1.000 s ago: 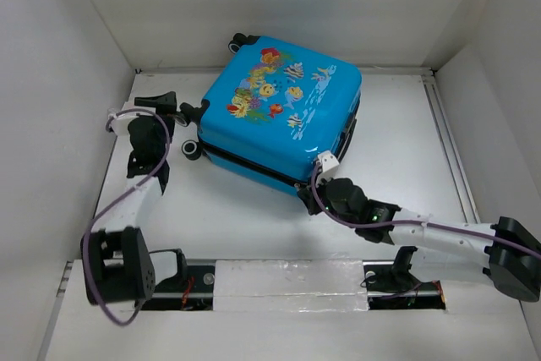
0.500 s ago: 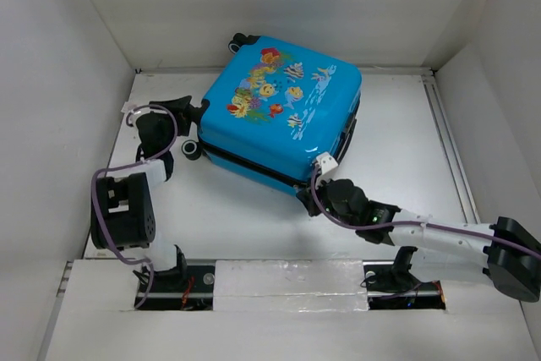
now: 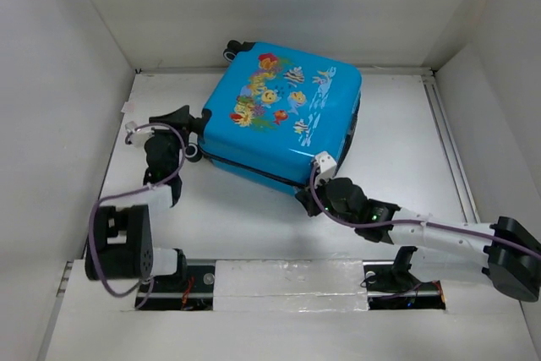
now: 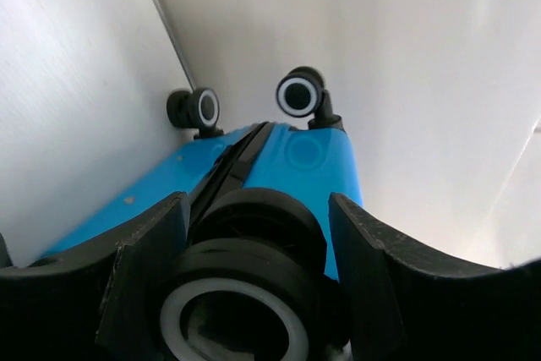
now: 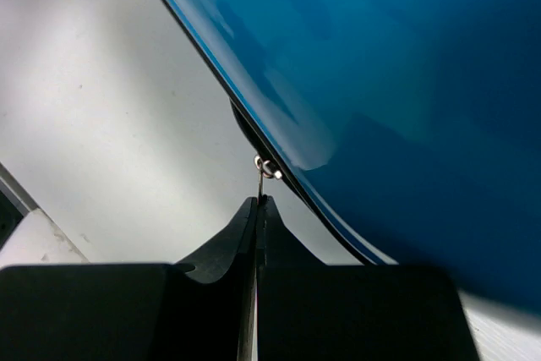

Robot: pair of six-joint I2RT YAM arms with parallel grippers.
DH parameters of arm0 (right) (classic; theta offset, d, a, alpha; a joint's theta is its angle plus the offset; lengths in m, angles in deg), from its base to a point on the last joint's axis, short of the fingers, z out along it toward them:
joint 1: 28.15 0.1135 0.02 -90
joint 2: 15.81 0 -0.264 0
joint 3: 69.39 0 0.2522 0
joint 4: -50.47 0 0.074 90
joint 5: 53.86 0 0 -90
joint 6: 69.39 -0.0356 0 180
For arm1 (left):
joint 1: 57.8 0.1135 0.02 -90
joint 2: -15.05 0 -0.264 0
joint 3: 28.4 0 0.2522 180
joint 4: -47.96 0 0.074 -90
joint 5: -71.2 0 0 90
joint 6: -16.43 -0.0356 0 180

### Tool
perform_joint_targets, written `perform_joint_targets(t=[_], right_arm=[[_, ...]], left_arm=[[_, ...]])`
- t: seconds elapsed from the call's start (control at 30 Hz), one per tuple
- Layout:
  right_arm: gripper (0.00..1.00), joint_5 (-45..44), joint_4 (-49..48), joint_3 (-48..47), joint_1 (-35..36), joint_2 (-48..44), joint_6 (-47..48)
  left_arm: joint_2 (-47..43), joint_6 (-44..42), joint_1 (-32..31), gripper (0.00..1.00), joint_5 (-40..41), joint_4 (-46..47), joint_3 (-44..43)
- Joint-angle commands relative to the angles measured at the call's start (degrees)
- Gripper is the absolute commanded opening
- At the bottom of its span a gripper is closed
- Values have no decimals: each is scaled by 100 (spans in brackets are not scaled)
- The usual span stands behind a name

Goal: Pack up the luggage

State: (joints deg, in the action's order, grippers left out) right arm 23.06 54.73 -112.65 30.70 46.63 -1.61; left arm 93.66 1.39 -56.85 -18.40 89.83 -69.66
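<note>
The luggage point(image 3: 283, 116) is a bright blue hard-shell suitcase lying flat with its fish print up and both shells together. My left gripper point(image 3: 190, 117) is at its left corner. In the left wrist view the open fingers point(image 4: 258, 209) straddle a black wheel point(image 4: 254, 251), and two more wheels point(image 4: 297, 95) show at the far end. My right gripper point(image 3: 314, 200) is at the near corner. In the right wrist view it is shut point(image 5: 258, 202) on the thin metal zipper pull point(image 5: 265, 171), which hangs from the black zip seam under the blue shell point(image 5: 397, 82).
White walls enclose the white table point(image 3: 406, 150) at the back, left and right. The suitcase's other left wheel point(image 3: 193, 151) rests on the table beside my left arm. A taped strip point(image 3: 287, 281) runs along the near edge between the arm bases.
My left arm folded in and its gripper moved right onto the suitcase's left wheel. The suitcase turned slightly, its back wheel shifting left. My right gripper stayed on the zipper pull.
</note>
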Motion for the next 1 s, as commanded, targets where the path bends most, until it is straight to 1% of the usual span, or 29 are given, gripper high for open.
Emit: perform_joint_targets(t=[0.0, 0.03, 0.07, 0.1, 0.13, 0.2, 0.27, 0.3, 0.33, 0.37, 0.4, 0.43, 0.47, 0.5, 0.53, 0.57, 0.6, 0.7, 0.73, 0.77, 0.8, 0.87, 0.9, 0.93, 0.97], right_arm=[[0, 192, -237, -522, -119, -256, 68], [0, 262, -159, -592, -189, -354, 68], [0, 436, -106, -592, -381, -450, 121], [0, 542, -44, -662, -479, -530, 121], [0, 648, 9, -663, -567, -652, 173], [0, 920, 9, -724, -690, -654, 244], [0, 1228, -43, -777, -691, -435, 297], [0, 1507, -217, -777, -499, -303, 245], [0, 1623, -472, -777, -358, 55, 183], [0, 1729, -909, -777, -209, 293, 122], [0, 1782, -1035, -847, -33, 557, 121], [0, 1722, -1037, -1126, 317, 820, 121], [0, 1652, -1089, -1294, 485, 1284, 121], [0, 1564, -1089, -1435, 626, 1471, 278], [0, 1511, -1142, -1645, 802, 1630, 340], [0, 1510, -1142, -1717, 803, 1840, 341], [0, 1580, -1351, -1717, 803, 1903, 341], [0, 1633, -1634, -1717, 803, 1974, 394], [0, 1729, -1695, -1717, 803, 1974, 481], [0, 1478, -1748, -1552, 873, 1974, 482], [0, 1397, -1749, -1463, 874, 1879, 429], [0, 1221, -1809, -1227, 874, 1580, 306], [0, 1220, -1862, -921, 874, 1457, 254], [0, 1116, -1863, -778, 874, 1221, 201], [0, 1054, -1863, -638, 874, 1114, 87]], left_arm=[[-907, -1254, -796, 0, 168, 432, 665], [-1292, -1438, -1216, 0, 527, 248, 789], [-1478, -1588, -1420, 0, 679, 37, 921], [-1654, -1737, -1648, 0, 863, 35, 1079], [-1943, -1800, -1999, 0, 987, -43, 1316], [-2199, -1801, -2186, 0, 1058, -324, 1380], [-2498, -1871, -2370, 0, 788, -421, 1520], [-2569, -1871, -2467, 0, 786, -561, 1581], [-2639, -1871, -2581, 0, 786, -624, 1582], [-2692, -1871, -2861, 0, 786, -703, 1643], [-2762, -1810, -3029, 0, 873, -703, 1713], [-2763, -1809, -3213, 0, 943, -703, 1714], [-2763, -1809, -3407, 0, 1014, -764, 1714], [-2763, -1809, -3809, 0, 1153, -817, 1714], [-2763, -1896, -4030, 0, 1259, -1000, 1609], [-2763, -1949, -4233, 0, 1365, -1098, 1530], [-2763, -2020, -4652, 0, 1444, -1160, 1416], [-2965, -2161, -5244, 0, 1813, -1608, 1222], [-3131, -2239, -5585, 0, 1979, -1739, 1100], [-3202, -2240, -5710, 0, 1981, -2010, 1046], [-3264, -2431, -5781, 0, 1981, -2248, 976], [-3387, -2573, -5782, 0, 2042, -3002, 546], [-3387, -2765, -5782, 0, 2043, -3511, 388], [-3387, -3054, -5782, 0, 2043, -3733, 91], [-3318, -3170, -5782, 3, 1929, -3901, -43]])
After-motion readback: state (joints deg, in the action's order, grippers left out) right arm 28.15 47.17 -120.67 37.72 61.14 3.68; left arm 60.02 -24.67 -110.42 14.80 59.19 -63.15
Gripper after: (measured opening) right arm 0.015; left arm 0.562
